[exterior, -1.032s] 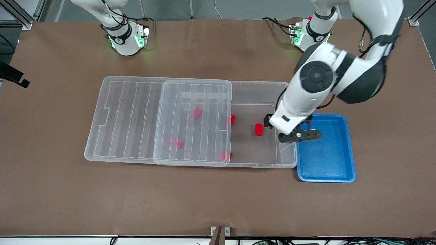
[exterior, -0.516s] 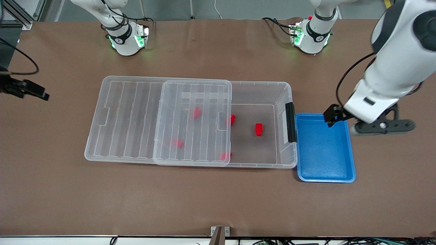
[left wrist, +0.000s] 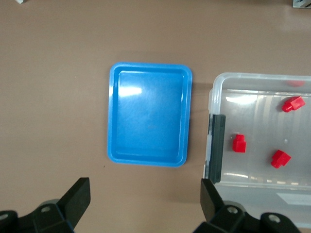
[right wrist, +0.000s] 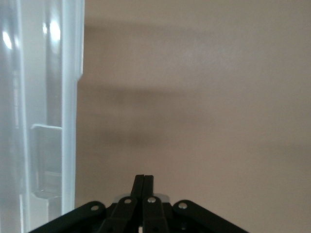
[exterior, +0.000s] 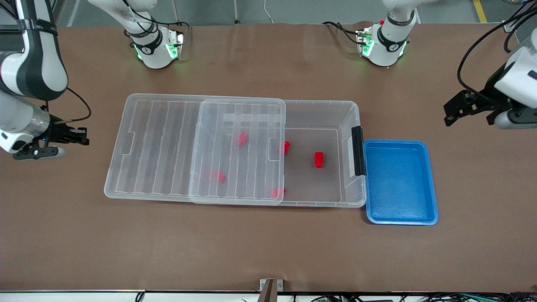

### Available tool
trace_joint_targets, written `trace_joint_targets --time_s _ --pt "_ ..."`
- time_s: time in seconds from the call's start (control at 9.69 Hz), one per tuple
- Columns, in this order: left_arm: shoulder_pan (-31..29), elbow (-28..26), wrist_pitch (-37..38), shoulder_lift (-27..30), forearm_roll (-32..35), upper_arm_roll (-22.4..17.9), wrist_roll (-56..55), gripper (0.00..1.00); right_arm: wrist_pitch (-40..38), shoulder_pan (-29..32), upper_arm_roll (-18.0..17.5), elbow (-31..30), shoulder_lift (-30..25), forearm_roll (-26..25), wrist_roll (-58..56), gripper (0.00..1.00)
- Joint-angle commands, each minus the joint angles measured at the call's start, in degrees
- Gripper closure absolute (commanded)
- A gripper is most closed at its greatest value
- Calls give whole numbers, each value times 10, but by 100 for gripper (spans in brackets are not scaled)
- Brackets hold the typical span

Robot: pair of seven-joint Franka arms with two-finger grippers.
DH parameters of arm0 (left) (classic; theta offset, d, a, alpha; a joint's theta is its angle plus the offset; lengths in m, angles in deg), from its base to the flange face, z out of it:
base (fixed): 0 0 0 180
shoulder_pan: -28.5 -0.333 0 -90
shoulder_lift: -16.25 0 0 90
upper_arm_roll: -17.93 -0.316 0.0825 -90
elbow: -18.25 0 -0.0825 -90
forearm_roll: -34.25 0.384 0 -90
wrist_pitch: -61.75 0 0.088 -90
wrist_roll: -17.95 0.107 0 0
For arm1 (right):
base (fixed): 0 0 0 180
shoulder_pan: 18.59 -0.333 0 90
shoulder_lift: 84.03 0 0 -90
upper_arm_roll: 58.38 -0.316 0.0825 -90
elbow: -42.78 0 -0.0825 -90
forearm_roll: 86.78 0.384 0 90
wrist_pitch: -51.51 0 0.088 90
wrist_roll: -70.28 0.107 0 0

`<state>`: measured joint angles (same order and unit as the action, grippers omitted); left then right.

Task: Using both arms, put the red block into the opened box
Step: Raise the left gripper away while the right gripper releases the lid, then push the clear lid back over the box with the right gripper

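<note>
The clear box [exterior: 319, 102] lies in the middle of the table, its ribbed lid [exterior: 168, 147] slid toward the right arm's end and covering about half of it. A red block [exterior: 319, 159] [left wrist: 238, 143] rests in the uncovered part near the black latch [exterior: 358, 151]. Several more red blocks lie inside, one [exterior: 286, 147] at the lid's edge and others under the lid. My left gripper [exterior: 467, 114] [left wrist: 144, 194] hangs open and empty over bare table at the left arm's end. My right gripper [exterior: 80, 138] [right wrist: 144, 177] is shut on nothing beside the lid's outer end.
An empty blue tray [exterior: 400, 182] [left wrist: 149, 114] sits against the box's latch end. Bare brown table surrounds the box. The lid's edge [right wrist: 48, 121] shows in the right wrist view, close to the right gripper.
The left arm swung away from the box, across the blue tray, out toward its end of the table. The right arm came into view and its gripper closed.
</note>
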<state>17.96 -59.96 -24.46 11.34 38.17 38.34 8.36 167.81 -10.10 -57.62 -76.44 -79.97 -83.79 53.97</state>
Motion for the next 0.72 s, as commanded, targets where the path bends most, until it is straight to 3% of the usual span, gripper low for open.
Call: trace_joint_targets --time_s 0.0,0.31,0.62 --pt "52 -84 9 62 -19 -85 36 0 13 -2 -8 -19 7 15 -12 100" --pt "61 -144 9 118 -19 -122 69 0 11 -16 -9 -25 19 55 -14 100" --pt "48 -147 17 119 -51 -121 72 0 7 -38 -11 -24 24 108 -11 100"
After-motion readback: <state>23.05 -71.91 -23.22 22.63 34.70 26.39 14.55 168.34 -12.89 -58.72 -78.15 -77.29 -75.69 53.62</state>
